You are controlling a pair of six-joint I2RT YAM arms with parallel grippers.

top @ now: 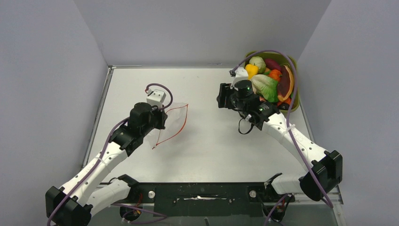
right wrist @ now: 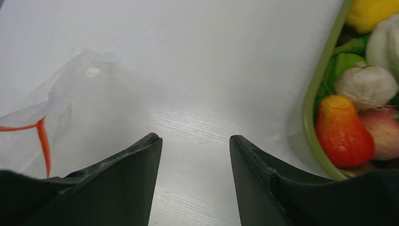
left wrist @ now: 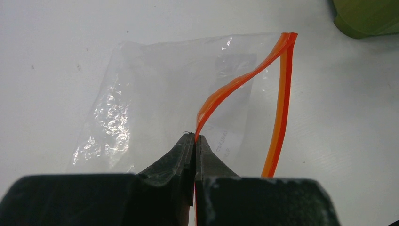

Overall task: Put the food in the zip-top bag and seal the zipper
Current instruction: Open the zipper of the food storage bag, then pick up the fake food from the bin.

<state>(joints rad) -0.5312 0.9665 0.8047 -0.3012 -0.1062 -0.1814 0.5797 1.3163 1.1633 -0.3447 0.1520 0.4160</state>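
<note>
The clear zip-top bag [top: 171, 123] lies left of the table's middle, its mouth held open. My left gripper [left wrist: 195, 137] is shut on one lip of the orange-red zipper [left wrist: 244, 79]; the other lip [left wrist: 281, 108] hangs apart to the right. The bag also shows in the right wrist view [right wrist: 61, 108] at the left. The food [top: 268, 80] is piled in the olive-green tub [top: 295, 89] at the back right; an orange-red fruit [right wrist: 342, 134] and a pale garlic-like piece [right wrist: 367, 84] show there. My right gripper [right wrist: 195, 141] is open and empty over bare table, just left of the tub.
The tub's corner shows at the top right of the left wrist view [left wrist: 367, 19]. Grey walls enclose the table on three sides. A purple cable [top: 282, 59] loops over the tub from the right arm.
</note>
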